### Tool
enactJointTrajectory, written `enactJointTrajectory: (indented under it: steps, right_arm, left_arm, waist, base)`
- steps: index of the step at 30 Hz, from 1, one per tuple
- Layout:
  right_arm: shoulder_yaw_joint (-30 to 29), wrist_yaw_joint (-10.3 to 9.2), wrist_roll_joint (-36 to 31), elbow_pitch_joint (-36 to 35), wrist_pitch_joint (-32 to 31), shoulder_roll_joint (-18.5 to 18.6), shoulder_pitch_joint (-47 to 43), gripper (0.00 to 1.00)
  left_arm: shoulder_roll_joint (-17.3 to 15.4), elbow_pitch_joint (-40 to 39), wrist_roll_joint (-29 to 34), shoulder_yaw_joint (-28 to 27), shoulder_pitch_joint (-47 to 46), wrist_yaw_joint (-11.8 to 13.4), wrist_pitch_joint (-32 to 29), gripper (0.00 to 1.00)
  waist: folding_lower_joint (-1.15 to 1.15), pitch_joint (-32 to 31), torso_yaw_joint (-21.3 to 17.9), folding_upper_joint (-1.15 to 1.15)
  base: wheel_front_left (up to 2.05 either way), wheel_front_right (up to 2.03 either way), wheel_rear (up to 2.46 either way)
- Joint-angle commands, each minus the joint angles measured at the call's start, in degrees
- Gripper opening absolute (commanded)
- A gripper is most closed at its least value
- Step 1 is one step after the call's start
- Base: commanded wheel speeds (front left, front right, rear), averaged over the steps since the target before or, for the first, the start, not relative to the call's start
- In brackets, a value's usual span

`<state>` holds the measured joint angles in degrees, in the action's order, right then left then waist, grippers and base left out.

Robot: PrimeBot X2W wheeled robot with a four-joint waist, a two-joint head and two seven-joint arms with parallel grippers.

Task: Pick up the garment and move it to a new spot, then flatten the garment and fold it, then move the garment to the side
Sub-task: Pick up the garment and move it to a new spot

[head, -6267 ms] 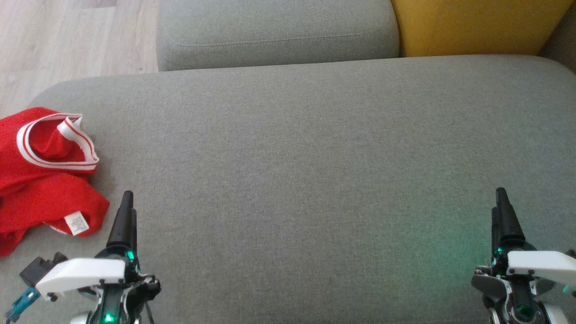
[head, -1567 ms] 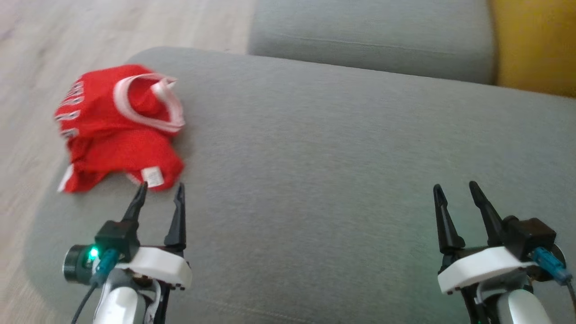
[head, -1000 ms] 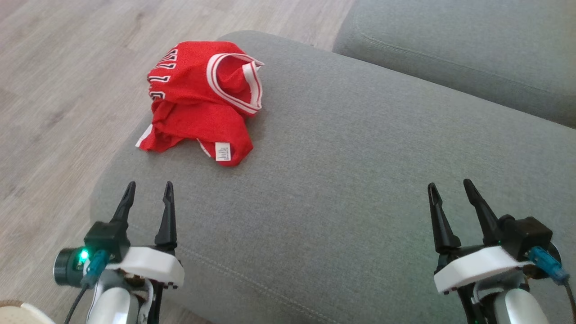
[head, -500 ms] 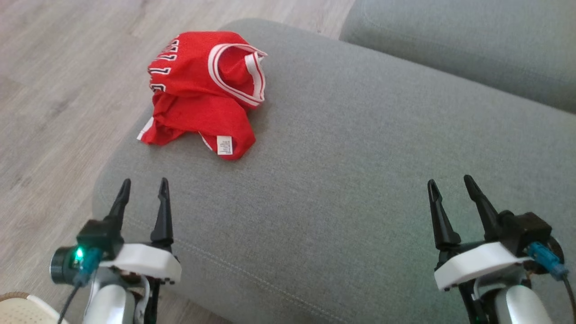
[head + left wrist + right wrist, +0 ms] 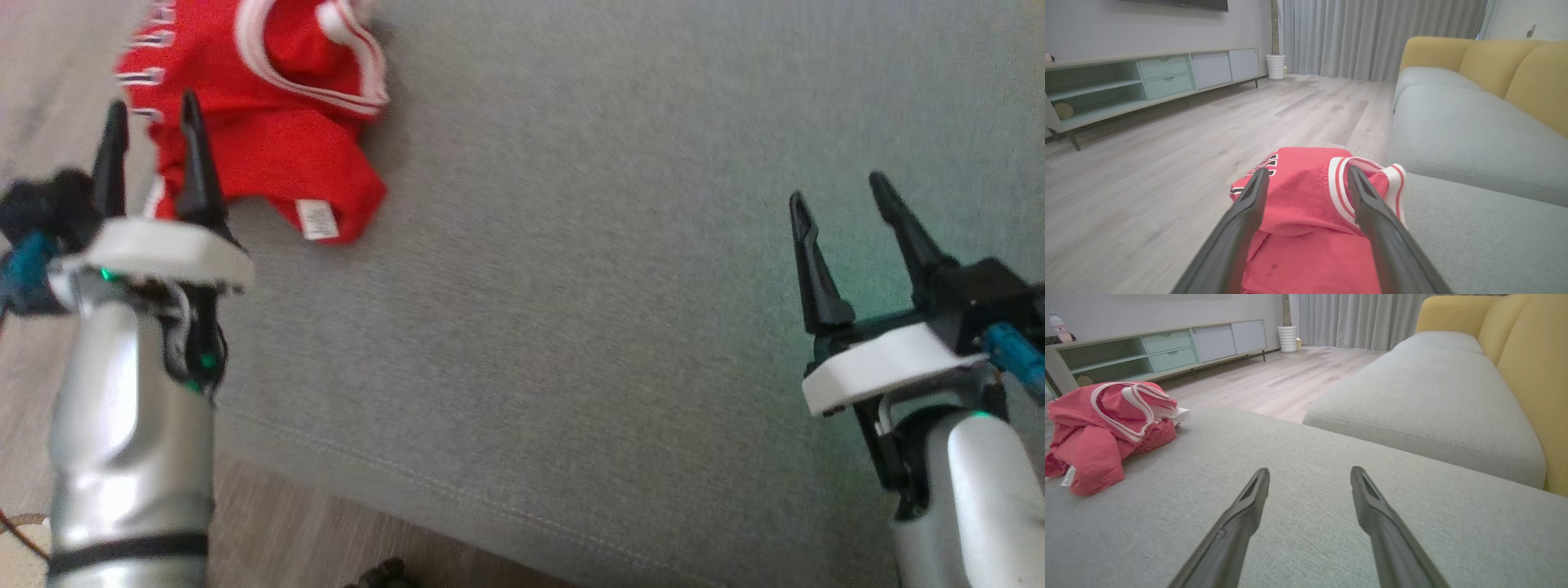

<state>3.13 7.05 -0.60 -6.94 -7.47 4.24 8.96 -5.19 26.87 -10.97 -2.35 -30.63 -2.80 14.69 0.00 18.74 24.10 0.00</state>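
Two grippers over grey seat cushion (image 5: 571, 286), both with fingers spread wide, nothing held between them. Red garment (image 5: 269, 155) (white-striped trim, white tag at hem) lay crumpled at cushion's left end, close to edge above wooden floor (image 5: 1147, 163). Left gripper (image 5: 153, 102) hung at garment, fingertips overlapping red cloth in head view; contact could not be told. Right gripper (image 5: 837, 188) was well apart from garment, above bare cushion. Second grey cushion (image 5: 1433, 396) and yellow backrest (image 5: 1527, 375) lay beyond.
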Motion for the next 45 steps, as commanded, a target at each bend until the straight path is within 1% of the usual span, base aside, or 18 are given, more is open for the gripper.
enactJointTrajectory:
  steps: [1, 5, 7, 10, 11, 12, 13, 16, 19, 20, 23, 25, 29, 33, 34, 37, 41, 45]
  right_arm:
    - [1.5, 0.44, -0.5, -2.6, -0.3, 0.2, 1.9, 1.0]
    - [2.1, 0.44, -0.5, -3.1, -0.7, 0.5, 3.3, 1.0]
    - [2.6, 0.44, -0.5, -3.0, -0.7, 0.5, 4.0, 1.0]
    - [2.7, 0.44, -0.5, -2.7, -0.3, 0.4, 4.9, 1.0]
    - [2.8, 0.44, -0.5, -2.5, -0.1, 0.3, 5.0, 1.0]
    - [2.8, 0.44, -0.4, -2.3, 0.0, 0.2, 5.2, 1.0]
    - [2.8, 0.44, -0.3, -2.0, 0.3, 0.1, 5.3, 1.0]
    - [2.3, 0.44, 0.1, -1.2, 1.4, -0.3, 5.4, 1.0]
    - [1.3, 0.44, 0.7, -0.2, 2.6, -0.7, 5.2, 1.0]
    - [1.3, 0.44, 0.7, -0.2, 2.6, -0.7, 5.2, 1.0]
    - [0.4, 0.44, 1.4, 0.8, 3.9, -1.0, 4.7, 1.0]
    - [-0.4, 0.44, 1.7, 1.5, 4.7, -1.1, 4.3, 1.0]
    - [-1.9, 0.44, 3.0, 3.3, 6.5, -1.3, 2.4, 1.0]
    - [-2.3, 0.44, 6.2, 5.2, 8.0, -1.3, -0.4, 1.0]
    - [-2.3, 0.44, 7.2, 5.8, 8.4, -1.3, -1.9, 1.0]
    - [-2.2, 0.44, 8.5, 6.0, 8.7, -1.3, -3.4, 1.0]
    - [-1.6, 0.44, 9.6, 5.8, 8.9, -1.3, -4.1, 1.0]
    - [-0.8, 0.44, 10.6, 4.8, 9.2, -1.4, -3.7, 1.0]
  left_arm:
    - [-2.9, 0.8, 0.1, -2.1, -3.2, -0.5, 0.3, 1.0]
    - [-5.1, 10.4, 0.4, -2.5, -10.1, -2.3, 0.3, 1.0]
    - [-6.4, 14.8, 0.5, -2.6, -12.8, -2.8, 0.3, 1.0]
    - [-7.5, 20.3, -0.8, -3.4, -16.3, -3.6, 0.3, 1.0]
    - [-8.0, 22.6, -1.0, -3.6, -17.2, -3.8, 0.3, 0.92]
    - [-8.6, 24.1, -1.4, -3.9, -18.2, -3.9, 0.3, 0.38]
    - [-9.2, 25.1, -1.5, -4.3, -19.0, -3.9, 0.3, 0.0]
    - [-10.8, 24.4, -1.4, -5.6, -19.8, -3.9, 0.3, 0.0]
    - [-11.3, 16.7, -1.9, -8.5, -18.4, -3.9, 0.3, 0.0]
    - [-11.3, 16.7, -1.9, -8.5, -18.4, -3.9, 0.3, 0.0]
    - [-11.1, 7.1, -1.4, -10.8, -14.2, -4.2, 0.3, 0.0]
    - [-10.3, 0.7, -1.5, -12.0, -11.0, -4.3, 0.3, 0.0]
    - [-8.9, -11.2, -0.9, -11.2, -3.3, -4.6, 0.3, 0.0]
    - [-7.3, -20.7, 0.0, -8.5, 5.5, -4.6, 0.3, 0.0]
    - [-6.3, -25.3, 0.1, -6.5, 9.1, -4.7, 0.3, 0.0]
    - [-5.1, -31.5, 0.3, -2.4, 13.2, -4.7, -0.9, 0.0]
    - [-4.2, -36.2, 0.6, 4.2, 15.4, -4.7, -3.7, 0.0]
    - [-3.0, -37.2, 0.2, 10.2, 14.2, -4.7, -5.5, 0.0]
  waist:
    - [0.0, 6.0, -4.2, 0.0]
    - [0.0, 8.8, -6.1, 0.0]
    - [0.0, 9.8, -7.1, 0.0]
    - [0.0, 10.6, -7.9, 0.0]
    - [0.0, 10.8, -8.2, 0.0]
    - [0.0, 10.9, -8.3, 0.0]
    - [0.0, 10.8, -8.5, 0.0]
    - [0.0, 9.7, -8.9, 0.0]
    - [0.0, 7.8, -9.2, 0.0]
    - [0.0, 7.8, -9.2, 0.0]
    - [0.0, 5.1, -9.8, 0.0]
    - [0.0, 3.1, -10.3, 0.0]
    - [0.0, -1.4, -11.4, 0.0]
    - [0.0, -5.8, -13.1, 0.0]
    - [0.0, -7.5, -14.0, 0.0]
    - [0.0, -9.0, -15.6, 0.0]
    - [0.0, -9.5, -18.9, 0.0]
    - [0.0, -8.1, -23.3, 0.0]
  base:
    - [0.0, 0.0, 0.0]
    - [0.0, 0.0, 0.0]
    - [0.0, 0.0, 0.0]
    - [0.0, 0.0, 0.0]
    - [0.0, 0.0, 0.0]
    - [0.0, 0.0, 0.0]
    - [0.0, 0.0, 0.0]
    - [0.0, 0.0, 0.0]
    - [0.0, 0.0, 0.0]
    - [0.0, 0.0, 0.0]
    - [0.0, 0.0, 0.0]
    - [0.0, 0.0, 0.0]
    - [0.0, 0.0, 0.0]
    - [0.0, 0.0, 0.0]
    - [0.0, 0.0, 0.0]
    - [0.0, 0.0, 0.0]
    - [0.0, 0.0, 0.0]
    - [0.0, 0.0, 0.0]
